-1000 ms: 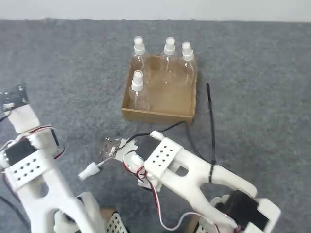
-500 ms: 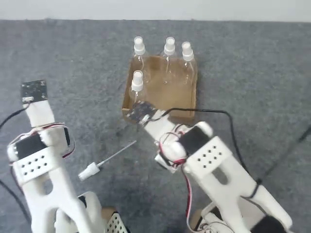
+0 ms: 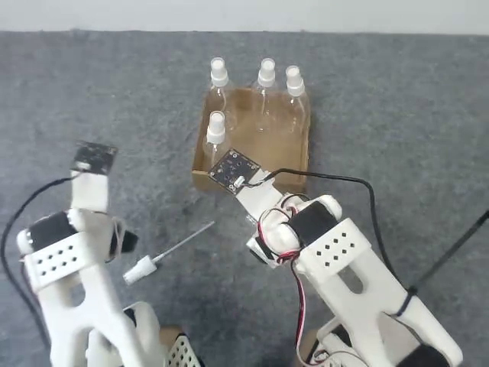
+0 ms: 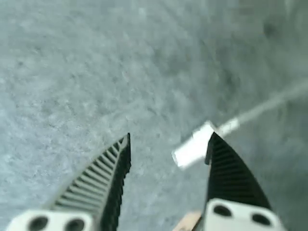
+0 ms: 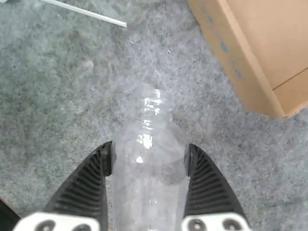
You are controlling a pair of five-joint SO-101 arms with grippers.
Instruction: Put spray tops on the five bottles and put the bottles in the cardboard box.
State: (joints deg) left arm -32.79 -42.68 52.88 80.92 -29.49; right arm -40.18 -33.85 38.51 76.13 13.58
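A clear bottle (image 5: 150, 163) with no top sits between the fingers of my right gripper (image 5: 148, 147), which is shut on its body. Its open neck points at the grey carpet near the cardboard box (image 5: 250, 57). The loose white spray top (image 3: 141, 269) lies on the carpet with its thin tube (image 3: 187, 241) slanting toward the box. My left gripper (image 4: 169, 139) hangs open just above the spray top (image 4: 195, 144), whose cap lies beside one fingertip. In the cardboard box (image 3: 248, 183) stand several bottles (image 3: 217, 141) with white tops on.
The right arm (image 3: 321, 245) stands just in front of the box, and a black cable (image 3: 336, 180) loops from it. The left arm (image 3: 69, 252) stands at the left. Grey carpet stretches left and right of the box.
The right arm swung from beside the spray top over to the front of the box. The left arm moved right and down toward the spray top.
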